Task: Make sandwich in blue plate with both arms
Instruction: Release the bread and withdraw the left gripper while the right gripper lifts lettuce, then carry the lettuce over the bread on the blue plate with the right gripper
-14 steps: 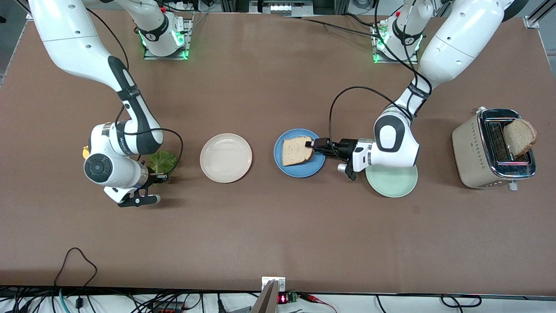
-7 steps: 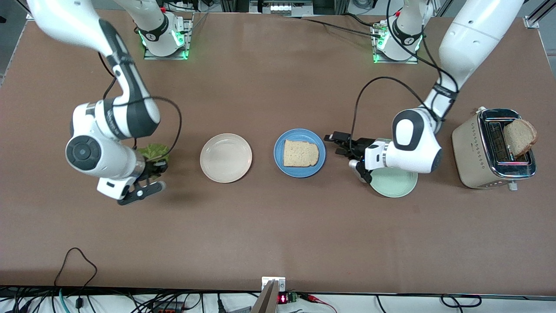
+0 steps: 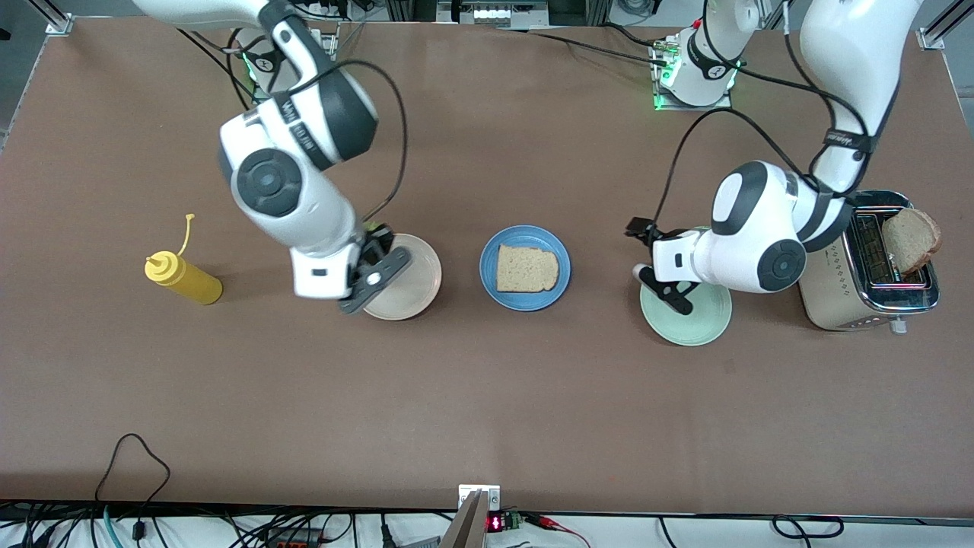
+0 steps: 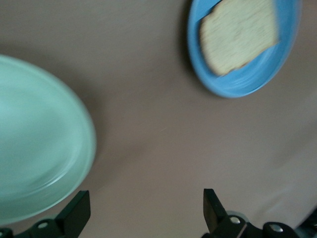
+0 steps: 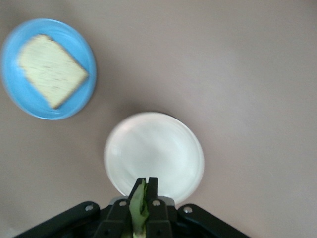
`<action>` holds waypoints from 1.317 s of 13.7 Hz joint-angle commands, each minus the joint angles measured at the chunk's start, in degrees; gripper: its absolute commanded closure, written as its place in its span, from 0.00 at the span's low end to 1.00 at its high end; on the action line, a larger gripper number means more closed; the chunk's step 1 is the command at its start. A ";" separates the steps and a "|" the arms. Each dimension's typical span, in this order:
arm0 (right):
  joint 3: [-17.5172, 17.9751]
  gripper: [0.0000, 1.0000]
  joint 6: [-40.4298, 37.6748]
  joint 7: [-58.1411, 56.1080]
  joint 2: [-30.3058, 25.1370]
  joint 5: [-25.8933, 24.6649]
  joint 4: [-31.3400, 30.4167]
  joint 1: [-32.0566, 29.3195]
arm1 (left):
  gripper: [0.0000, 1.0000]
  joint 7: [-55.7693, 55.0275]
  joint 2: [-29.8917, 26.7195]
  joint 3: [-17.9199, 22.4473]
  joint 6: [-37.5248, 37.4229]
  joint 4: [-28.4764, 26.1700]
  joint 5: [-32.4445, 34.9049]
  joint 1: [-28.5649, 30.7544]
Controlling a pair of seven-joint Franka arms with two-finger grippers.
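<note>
The blue plate [image 3: 525,303] lies mid-table with one slice of bread [image 3: 527,269] flat on it. My right gripper [image 3: 378,247] is over the edge of the pinkish-white plate [image 3: 418,289], shut on a green lettuce leaf [image 3: 372,226]. In the right wrist view the lettuce [image 5: 138,206] is pinched in the gripper [image 5: 144,186], with the blue plate [image 5: 29,106] and bread [image 5: 49,69] farther off. My left gripper [image 3: 648,262] is open and empty over the table between the blue plate and the mint-green plate [image 3: 696,327]. A second bread slice [image 3: 911,240] stands in the toaster [image 3: 822,266].
A yellow squeeze bottle [image 3: 183,278] stands toward the right arm's end of the table. In the left wrist view the open gripper [image 4: 144,210] hangs over bare table, with the mint-green plate [image 4: 39,148] and the blue plate [image 4: 237,87] in sight.
My left gripper let go of the bread on the blue plate and drew back toward the mint-green plate. My right gripper lifted the lettuce from beside the yellow bottle and carried it to the pinkish-white plate.
</note>
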 commanded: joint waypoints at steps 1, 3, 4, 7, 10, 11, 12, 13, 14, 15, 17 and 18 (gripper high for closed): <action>3.43 1.00 2.87 -1.77 5.06 1.47 6.62 1.66 | 0.00 -1.02 -1.43 0.32 -2.01 1.24 11.09 1.27; 3.88 1.00 10.93 -1.68 7.35 1.74 7.07 3.68 | 0.00 -1.02 -1.88 0.32 -3.15 4.99 14.71 2.33; 3.88 1.00 16.02 -1.86 9.19 2.17 7.07 4.56 | 0.00 -1.02 -1.88 0.32 -6.20 8.67 15.42 2.42; 3.79 1.00 27.47 -1.33 13.93 2.27 7.07 7.55 | 0.00 -1.02 -1.96 0.14 -12.99 18.88 19.98 2.34; 3.79 1.00 32.93 -0.46 17.98 2.27 6.98 10.18 | 0.00 -3.47 -3.45 -0.65 -13.09 21.89 19.22 2.34; 3.70 1.00 34.69 0.59 19.12 2.18 6.98 11.24 | 0.00 -7.23 -4.16 -0.74 -13.09 21.98 19.04 2.34; 3.61 1.00 36.62 1.39 20.09 1.92 6.90 12.20 | 0.00 -11.18 -5.03 -0.83 -13.18 22.15 18.77 2.42; 3.44 1.00 37.86 1.66 20.89 1.74 6.81 12.91 | 0.00 -14.44 -6.00 -0.48 -13.18 23.46 15.99 2.60; 3.44 1.00 37.87 1.66 21.50 1.56 6.64 13.00 | 0.00 -17.60 -6.18 0.13 -13.18 26.26 12.74 2.78; 3.44 1.00 37.87 1.66 21.86 1.21 6.11 13.18 | 0.00 -19.98 -6.10 0.14 -13.26 27.68 11.49 4.00; 2.92 0.01 37.70 1.66 21.95 -0.19 6.02 14.06 | 0.00 -21.59 -5.83 0.14 -13.35 27.96 11.04 5.49; 2.39 0.00 37.17 1.57 21.25 -2.20 6.02 14.15 | 0.00 -21.94 -6.09 0.05 -13.35 27.87 10.69 6.98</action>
